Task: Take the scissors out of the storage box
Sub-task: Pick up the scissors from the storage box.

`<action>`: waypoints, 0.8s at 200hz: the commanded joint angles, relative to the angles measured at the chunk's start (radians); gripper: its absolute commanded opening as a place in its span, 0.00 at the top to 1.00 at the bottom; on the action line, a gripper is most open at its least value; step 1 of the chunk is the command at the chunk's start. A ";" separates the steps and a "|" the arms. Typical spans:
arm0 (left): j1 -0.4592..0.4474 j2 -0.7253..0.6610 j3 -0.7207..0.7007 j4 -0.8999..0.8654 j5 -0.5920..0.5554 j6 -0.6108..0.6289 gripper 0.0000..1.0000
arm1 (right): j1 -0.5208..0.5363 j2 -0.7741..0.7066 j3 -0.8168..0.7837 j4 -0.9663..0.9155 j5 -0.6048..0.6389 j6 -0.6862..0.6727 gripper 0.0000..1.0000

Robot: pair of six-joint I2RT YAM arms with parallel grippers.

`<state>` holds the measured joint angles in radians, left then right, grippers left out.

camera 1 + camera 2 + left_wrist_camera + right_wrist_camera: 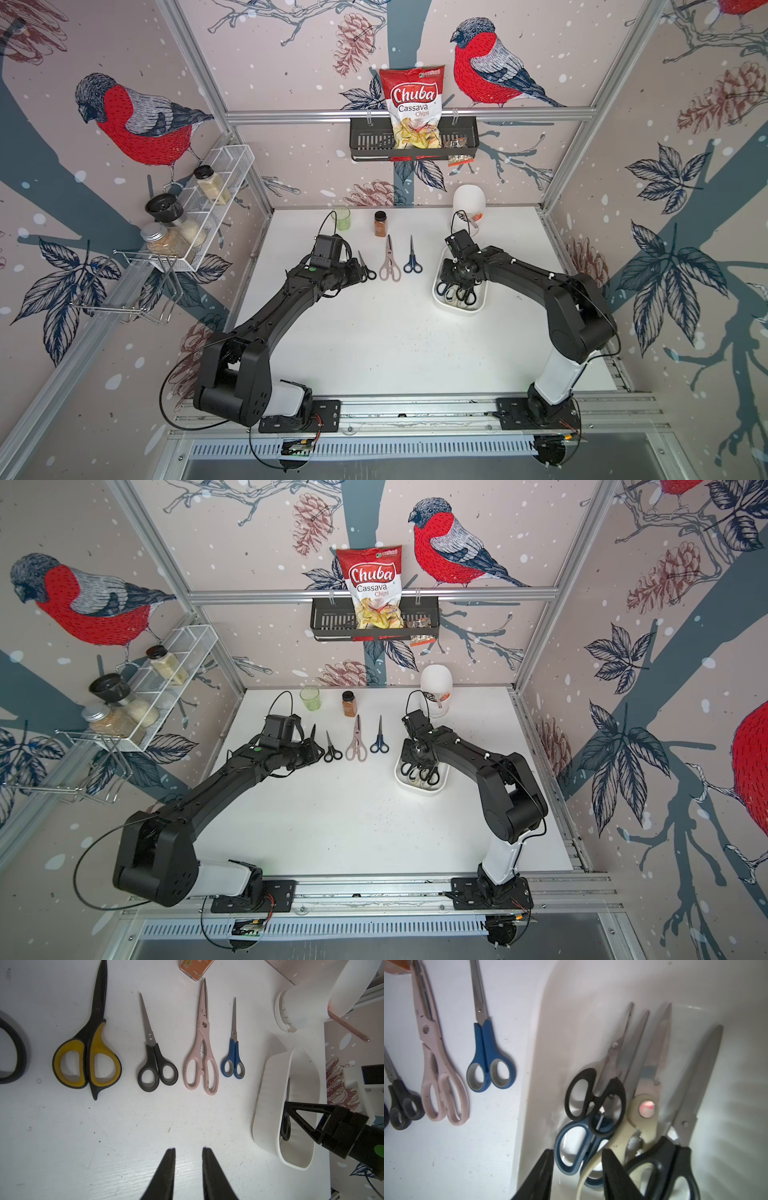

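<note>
The white storage box (pixel 457 311) sits right of the table's middle. Several scissors lie in it: a small black-handled pair (pixel 593 1097), a navy blue pair (pixel 577 1147), a cream pair (pixel 633 1126) and a large black pair (pixel 675 1157). My right gripper (pixel 578 1152) hangs in the box, open, with the navy handle loop and a cream handle between its fingers. On the table left of the box lie blue (pixel 233 1057), pale pink (pixel 202 1053), small black (pixel 155 1064) and yellow-and-black (pixel 87 1051) scissors in a row. My left gripper (pixel 188 1150) is open over bare table near their handles.
Along the table's back edge stand a green cup (pixel 341 218), a brown spice jar (pixel 380 223) and a tall white domed container (pixel 468 203). A black wall basket (pixel 365 143) holds a chips bag. A white wire rack (pixel 232 166) with jars hangs on the left wall.
</note>
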<state>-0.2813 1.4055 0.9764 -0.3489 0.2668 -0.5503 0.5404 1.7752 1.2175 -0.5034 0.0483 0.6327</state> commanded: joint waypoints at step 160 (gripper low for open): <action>-0.016 0.015 0.027 0.010 0.000 0.011 0.72 | -0.070 -0.069 -0.140 -0.085 -0.078 0.097 0.59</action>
<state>-0.2958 1.4311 1.0050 -0.3443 0.2840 -0.5491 0.4721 1.7042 1.0924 -0.6243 -0.0093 0.7074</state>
